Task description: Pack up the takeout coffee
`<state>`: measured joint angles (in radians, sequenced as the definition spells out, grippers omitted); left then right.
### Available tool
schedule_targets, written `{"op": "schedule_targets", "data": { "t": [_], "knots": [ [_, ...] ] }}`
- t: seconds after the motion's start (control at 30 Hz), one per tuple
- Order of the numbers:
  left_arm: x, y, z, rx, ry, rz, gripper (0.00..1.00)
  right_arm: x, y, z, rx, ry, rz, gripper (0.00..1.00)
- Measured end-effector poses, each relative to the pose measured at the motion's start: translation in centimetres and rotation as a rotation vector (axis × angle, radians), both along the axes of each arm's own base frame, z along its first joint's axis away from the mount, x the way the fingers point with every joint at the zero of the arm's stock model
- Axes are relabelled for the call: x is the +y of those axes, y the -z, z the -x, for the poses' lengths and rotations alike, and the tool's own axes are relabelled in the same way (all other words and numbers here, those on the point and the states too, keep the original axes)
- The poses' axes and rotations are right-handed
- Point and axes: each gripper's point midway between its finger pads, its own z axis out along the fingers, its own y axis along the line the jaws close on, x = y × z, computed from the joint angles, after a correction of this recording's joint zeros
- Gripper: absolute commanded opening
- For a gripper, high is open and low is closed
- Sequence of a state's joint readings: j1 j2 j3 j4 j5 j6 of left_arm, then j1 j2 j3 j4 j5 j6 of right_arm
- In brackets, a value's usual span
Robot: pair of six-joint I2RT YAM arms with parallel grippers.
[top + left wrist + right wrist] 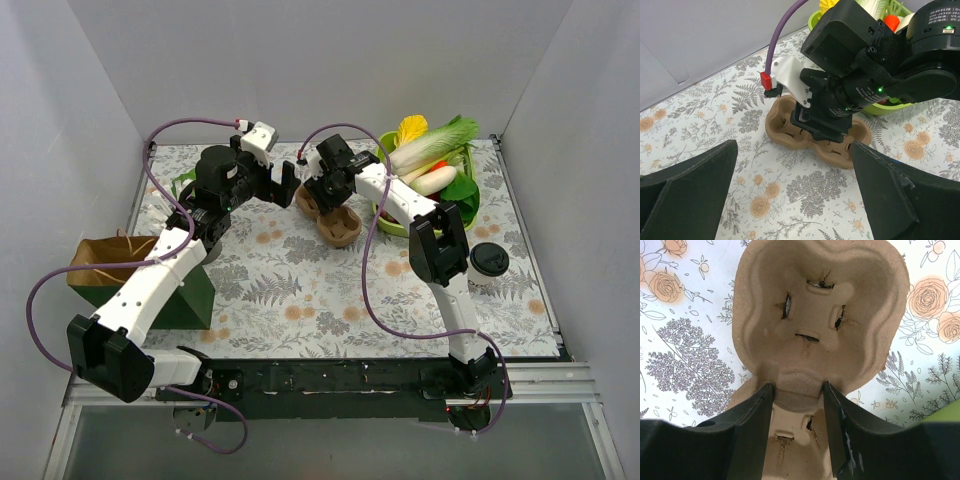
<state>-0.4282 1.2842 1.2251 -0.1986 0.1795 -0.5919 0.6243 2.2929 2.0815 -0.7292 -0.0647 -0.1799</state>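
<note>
The takeout coffee (pixel 489 259), a small white cup with a black lid, stands on the table at the right, beside the right arm's forearm and away from both grippers. The brown cardboard two-cup carrier (pixel 338 225) lies at mid table; it also shows in the left wrist view (pixel 785 127) and the right wrist view (pixel 820 315). My right gripper (pixel 798 390) is shut on the carrier's middle ridge, one finger on each side; it also shows from above (pixel 322 200). My left gripper (pixel 794 150) (pixel 283 185) is wide open and empty, just left of the carrier.
A green bowl of vegetables (pixel 440 170) stands at the back right, close behind the carrier. A paper bag (pixel 100 262), dark green outside and brown inside, sits at the left under the left arm. Grey walls enclose the table.
</note>
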Motion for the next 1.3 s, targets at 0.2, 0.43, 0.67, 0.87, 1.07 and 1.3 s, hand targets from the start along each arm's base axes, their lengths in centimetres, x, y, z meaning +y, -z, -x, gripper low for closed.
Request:
{"op": "schedule_targets", "data": {
  "t": [0.2, 0.43, 0.67, 0.87, 1.07, 1.3],
  "knots": [
    [0.0, 0.1, 0.0, 0.005, 0.002, 0.004, 0.98, 0.0, 0.0, 0.3, 0.001, 0.018, 0.006, 0.50],
    [0.0, 0.0, 0.0, 0.007, 0.005, 0.013, 0.98, -0.4, 0.0, 0.6, 0.009, 0.038, 0.010, 0.50],
    [0.0, 0.0, 0.0, 0.009, 0.006, 0.016, 0.98, -0.4, 0.1, 0.6, 0.013, 0.051, 0.008, 0.38],
    [0.1, 0.0, 0.0, 0.009, 0.004, 0.016, 0.98, -0.6, -0.1, 0.8, 0.016, 0.052, 0.014, 0.19],
    [0.0, 0.0, 0.0, 0.008, 0.009, 0.021, 0.98, -1.1, -1.4, 1.5, 0.020, 0.043, 0.017, 0.01],
    [-0.2, -0.2, 0.0, 0.005, 0.020, 0.033, 0.98, -0.1, -4.2, 2.5, 0.023, -0.033, -0.074, 0.01]
  ]
}}
